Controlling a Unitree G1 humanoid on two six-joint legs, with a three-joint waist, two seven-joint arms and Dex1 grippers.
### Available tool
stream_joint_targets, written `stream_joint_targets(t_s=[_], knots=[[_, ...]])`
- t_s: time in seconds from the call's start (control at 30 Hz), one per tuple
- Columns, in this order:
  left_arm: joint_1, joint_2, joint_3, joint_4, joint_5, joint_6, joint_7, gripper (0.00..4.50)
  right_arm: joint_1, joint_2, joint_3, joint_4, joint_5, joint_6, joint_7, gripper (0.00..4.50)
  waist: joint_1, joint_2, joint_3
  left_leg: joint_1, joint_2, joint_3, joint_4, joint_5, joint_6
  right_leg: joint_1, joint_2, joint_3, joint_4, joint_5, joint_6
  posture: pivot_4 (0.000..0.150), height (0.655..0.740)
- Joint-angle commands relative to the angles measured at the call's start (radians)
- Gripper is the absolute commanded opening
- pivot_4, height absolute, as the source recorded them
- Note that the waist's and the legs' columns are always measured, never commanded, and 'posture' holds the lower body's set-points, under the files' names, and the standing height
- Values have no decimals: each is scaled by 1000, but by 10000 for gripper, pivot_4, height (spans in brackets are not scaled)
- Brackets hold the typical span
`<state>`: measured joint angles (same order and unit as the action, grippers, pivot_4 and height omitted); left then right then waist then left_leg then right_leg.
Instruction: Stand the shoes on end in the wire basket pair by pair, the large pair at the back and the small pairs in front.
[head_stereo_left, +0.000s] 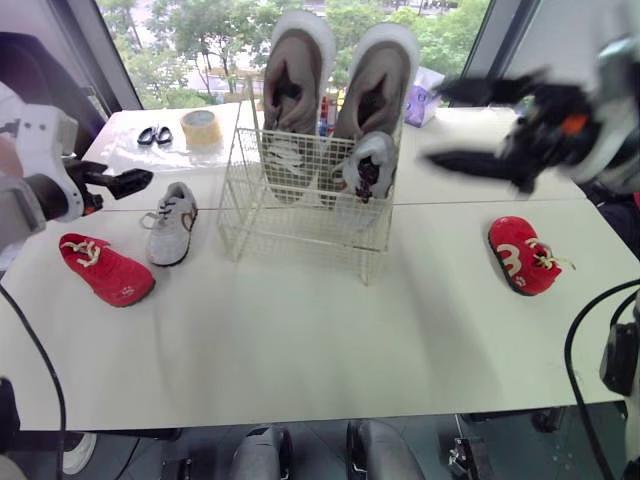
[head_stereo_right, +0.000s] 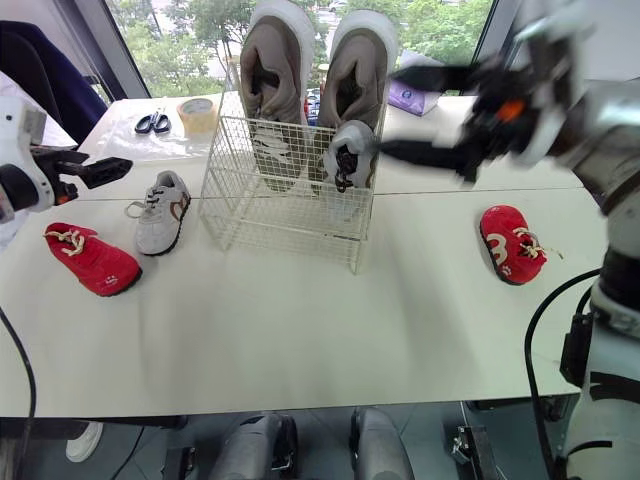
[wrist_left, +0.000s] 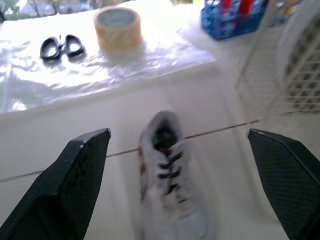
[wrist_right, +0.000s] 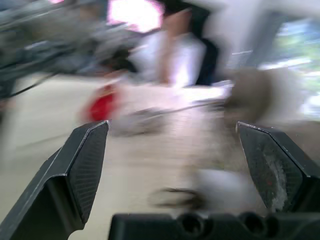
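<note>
Three shoes (head_stereo_left: 295, 80) stand in the wire basket (head_stereo_left: 300, 222), and with the right gripper (head_stereo_left: 433, 123) and left gripper (head_stereo_left: 125, 182) both wide open and empty, the white sneaker (head_stereo_left: 172, 225) lying on the table left of the basket looks next to grasp.

White table (head_stereo_left: 300, 330): wire basket (head_stereo_left: 300, 215) at 12 o'clock; white shoe (head_stereo_left: 172, 224) and red shoe (head_stereo_left: 105, 269) at 9; second red shoe (head_stereo_left: 523, 255) at 3; tape roll (head_stereo_left: 201, 127), scissors (head_stereo_left: 154, 135) at 11.

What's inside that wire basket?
The left big shoe and right big shoe stand on end at the back of the wire basket. A small grey shoe stands in front, covering the right one's lower part.
</note>
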<state>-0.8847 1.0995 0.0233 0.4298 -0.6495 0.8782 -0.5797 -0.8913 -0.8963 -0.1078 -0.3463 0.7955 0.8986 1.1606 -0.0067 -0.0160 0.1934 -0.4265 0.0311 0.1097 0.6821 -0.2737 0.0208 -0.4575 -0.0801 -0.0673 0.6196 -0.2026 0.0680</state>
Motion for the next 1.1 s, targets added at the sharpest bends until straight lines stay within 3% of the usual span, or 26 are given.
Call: stream_joint_targets(t_s=[0.03, 0.13, 0.27, 0.63, 0.73, 0.97, 1.0, 1.1], knots=[[-222, -46, -124, 319, 216, -76, -125, 45000, 62, -30, 72, -101, -32, -38, 24, 44103, 13, 0, 0, -1, 0, 0, 1, 0, 1, 0, -1, 0, 0, 0, 0, 1500, 7400], [-399, -116, -190, 561, 349, -171, -227, 45000, 100, -14, 98, -119, -57, -74, 2, 44103, 22, -3, 1, -2, -1, 3, 3, -2, 3, -1, -1, 2, -1, 0, 0, 1500, 7400], [-515, -190, -192, 764, 462, -269, -233, 45000, 120, 7, 99, -140, -63, -83, -51, 44103, 19, -4, 1, -3, -1, 4, 3, -2, 5, -1, -2, 2, -3, 0, 0, 1500, 7400], [-483, -317, -134, 919, 607, -319, -189, 45000, 163, 31, 71, -196, -29, -43, -197, 44103, 19, -5, 1, -3, 0, 4, 3, -3, 5, -3, -2, 2, -1, 1, 1, 1500, 7400], [-427, -344, -115, 926, 635, -348, -138, 36992, 163, 41, 74, -202, -28, -40, -226, 45000, 18, -5, 1, -2, 1, 3, 4, -3, 5, -2, -2, 2, 0, 1, 1, 1500, 7400], [-392, -356, -17, 925, 626, -360, -106, 2329, 172, 31, 64, -212, -14, -29, -261, 45000, 17, -6, 1, 0, 0, 2, 5, -2, 5, -2, -2, 2, 6, 1, 1, 1500, 7400], [-396, -352, 4, 923, 616, -360, -103, 213, 174, 28, 64, -213, -13, -28, -261, 45000, 17, -6, 1, 0, 0, 2, 5, -2, 5, -2, -2, 2, 7, 1, 1, 1500, 7400], [-414, -335, 65, 915, 592, -372, -97, 213, 180, 21, 61, -219, -7, -25, -260, 45000, 17, -6, 1, 0, 1, 1, 7, -2, 4, -3, -2, 2, 10, 1, 1, 1500, 7400]])
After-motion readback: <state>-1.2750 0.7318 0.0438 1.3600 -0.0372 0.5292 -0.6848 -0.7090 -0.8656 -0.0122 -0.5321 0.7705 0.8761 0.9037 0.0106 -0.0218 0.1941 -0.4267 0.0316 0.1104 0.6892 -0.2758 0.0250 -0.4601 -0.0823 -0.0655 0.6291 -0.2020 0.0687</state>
